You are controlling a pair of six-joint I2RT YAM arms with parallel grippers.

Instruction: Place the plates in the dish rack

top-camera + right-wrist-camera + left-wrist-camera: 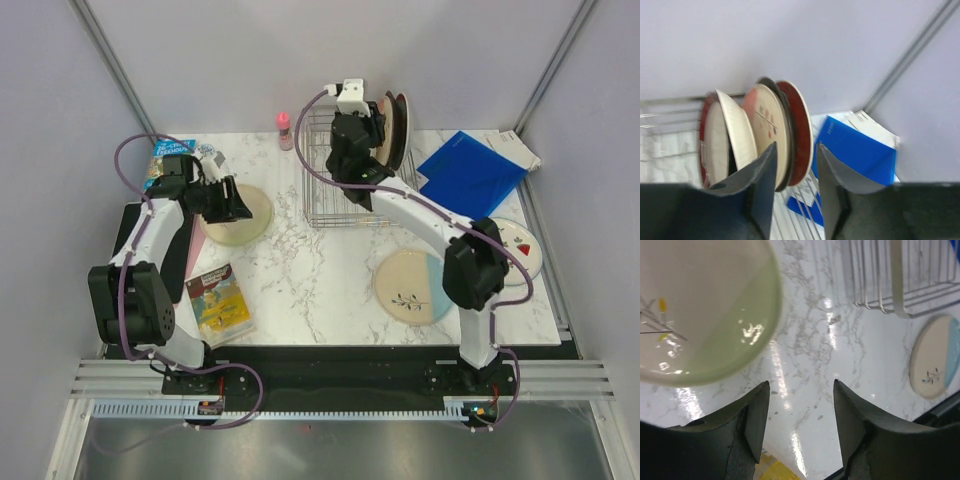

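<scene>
Several plates stand on edge in the dish rack [340, 190] at the back; the dark-red-rimmed plate [801, 127] is outermost, beside a black rim and a cream plate with red marks [762, 122]. My right gripper [378, 125] [796, 145] is open, its fingers clear of the plates. The pale yellow plate [240, 220] [705, 315] lies flat at the left. My left gripper [230, 200] [801, 382] hovers open just off its edge, holding nothing. A cream-and-blue plate [413, 287] [937, 357] and a white plate with red shapes [522, 248] lie flat at the right.
A blue folder [470, 172] [860, 150] on papers lies right of the rack. A pink bottle [285, 130] stands beside the rack's back left corner. A booklet [222, 302] lies near the left front edge, and a blue packet [168, 160] at the back left.
</scene>
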